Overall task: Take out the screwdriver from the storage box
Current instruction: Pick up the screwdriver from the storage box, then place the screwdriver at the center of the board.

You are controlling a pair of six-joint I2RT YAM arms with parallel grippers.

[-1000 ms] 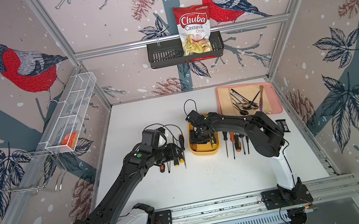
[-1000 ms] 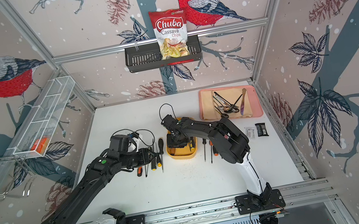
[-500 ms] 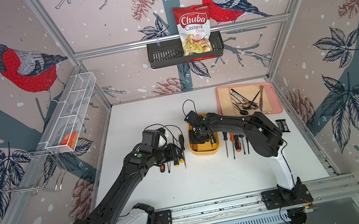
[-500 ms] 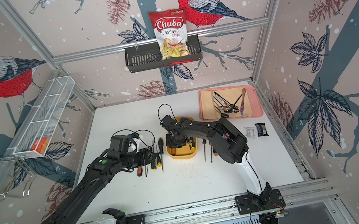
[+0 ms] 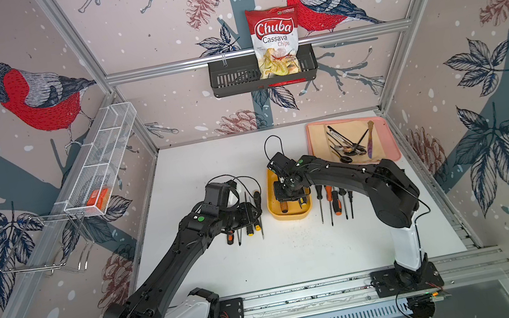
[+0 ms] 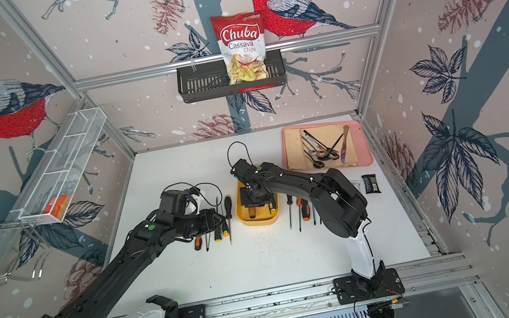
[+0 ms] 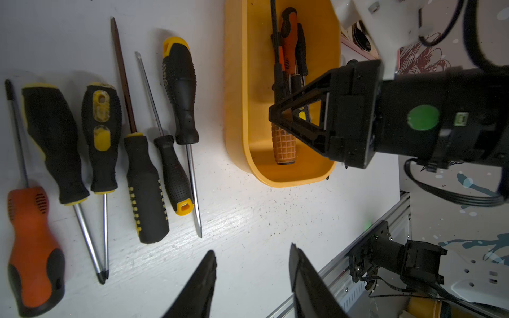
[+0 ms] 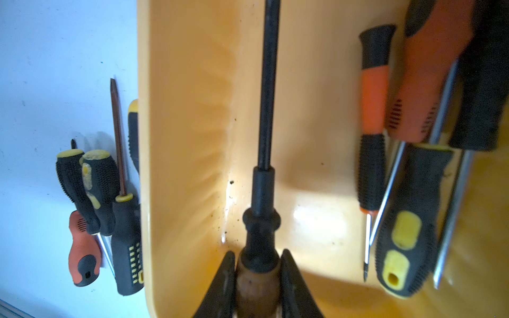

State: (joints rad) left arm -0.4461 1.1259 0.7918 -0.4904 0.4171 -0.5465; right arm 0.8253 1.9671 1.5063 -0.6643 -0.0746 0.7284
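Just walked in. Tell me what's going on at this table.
The right gripper is down inside the yellow storage box, its jaws shut on the brown-handled screwdriver, which is not yet out of the box. A few other screwdrivers lie in the box beside it. The left gripper hovers open and empty over the table, next to a row of screwdrivers beside the box; more screwdrivers lie on its other side.

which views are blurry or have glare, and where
Right wrist view: soft overall, the storage box wall smeared, glare on its floor. Left wrist view: sheen on the table, laid-out screwdrivers sharp. Both top views: crisp, no glare.
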